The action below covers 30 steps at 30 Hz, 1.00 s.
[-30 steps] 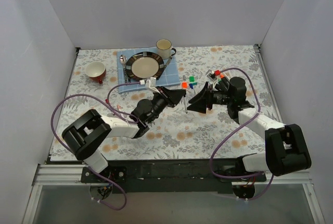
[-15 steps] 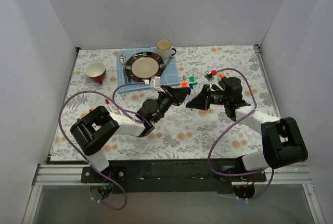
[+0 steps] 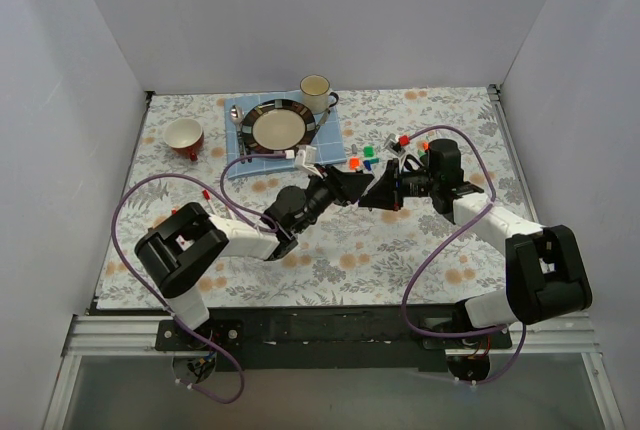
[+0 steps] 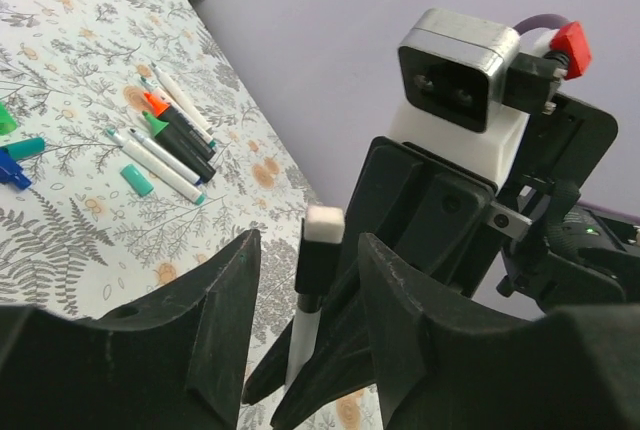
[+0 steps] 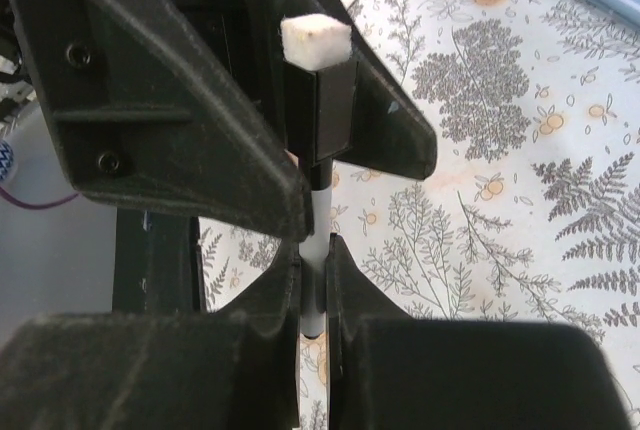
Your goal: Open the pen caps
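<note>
A slim white-barrelled pen [image 5: 314,212] stands upright in the air between my two grippers. Its upper end is a black piece [image 4: 320,262] topped with white. My right gripper [image 5: 314,250] is shut on the white barrel below that piece. My left gripper [image 4: 310,245] is open, its fingers on either side of the black piece with a gap on each side. In the top view the left gripper [image 3: 356,187] and right gripper [image 3: 380,193] meet tip to tip. Loose pen caps lie behind them: orange [image 3: 354,162], green [image 3: 368,151], teal [image 4: 138,180]. More pens [image 4: 172,145] lie together on the cloth.
A dark-rimmed plate [image 3: 262,110] sits on a blue cloth [image 3: 330,136] at the back, with a spoon [image 3: 236,118] beside it. A cream mug [image 3: 316,90] stands behind the plate and a red cup [image 3: 185,137] at the left. White walls close three sides.
The right gripper, open and apart a second ago, has closed on the pen's barrel. The left gripper's jaws have then opened. The left gripper has shifted slightly toward the right one.
</note>
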Each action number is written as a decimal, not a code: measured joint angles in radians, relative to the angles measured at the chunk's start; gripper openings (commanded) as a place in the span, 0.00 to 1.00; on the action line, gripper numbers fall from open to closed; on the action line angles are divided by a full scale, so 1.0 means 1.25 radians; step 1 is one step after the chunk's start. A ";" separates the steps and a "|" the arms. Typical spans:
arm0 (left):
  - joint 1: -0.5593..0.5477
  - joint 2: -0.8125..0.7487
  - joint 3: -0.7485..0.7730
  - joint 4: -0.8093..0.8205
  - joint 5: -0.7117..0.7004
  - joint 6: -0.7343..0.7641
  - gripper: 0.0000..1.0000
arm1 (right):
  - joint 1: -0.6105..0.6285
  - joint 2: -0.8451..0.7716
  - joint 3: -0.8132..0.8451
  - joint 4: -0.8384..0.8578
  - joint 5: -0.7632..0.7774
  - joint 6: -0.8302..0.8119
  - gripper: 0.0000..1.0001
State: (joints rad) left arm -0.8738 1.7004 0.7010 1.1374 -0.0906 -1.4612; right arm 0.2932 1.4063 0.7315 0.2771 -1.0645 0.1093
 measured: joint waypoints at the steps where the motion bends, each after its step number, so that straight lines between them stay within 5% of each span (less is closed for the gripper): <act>1: 0.002 0.000 0.000 -0.006 0.002 0.001 0.45 | 0.000 0.000 0.002 -0.016 -0.001 -0.014 0.01; 23: 0.033 -0.021 0.047 -0.103 0.106 0.023 0.36 | 0.000 0.000 0.026 -0.120 -0.002 -0.131 0.01; 26: 0.033 -0.017 0.054 -0.103 0.122 0.024 0.26 | 0.000 0.000 0.027 -0.123 0.000 -0.133 0.01; 29: 0.036 -0.016 0.054 -0.111 0.128 0.028 0.00 | 0.000 0.000 0.028 -0.125 -0.002 -0.134 0.01; 30: 0.038 -0.016 0.054 -0.115 0.128 0.037 0.00 | 0.000 0.000 0.030 -0.128 -0.003 -0.132 0.01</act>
State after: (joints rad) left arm -0.8261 1.6806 0.7685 0.9936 0.0700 -1.4155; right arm 0.2932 1.4063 0.7685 0.1169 -1.0679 -0.0563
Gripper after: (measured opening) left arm 0.145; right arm 0.098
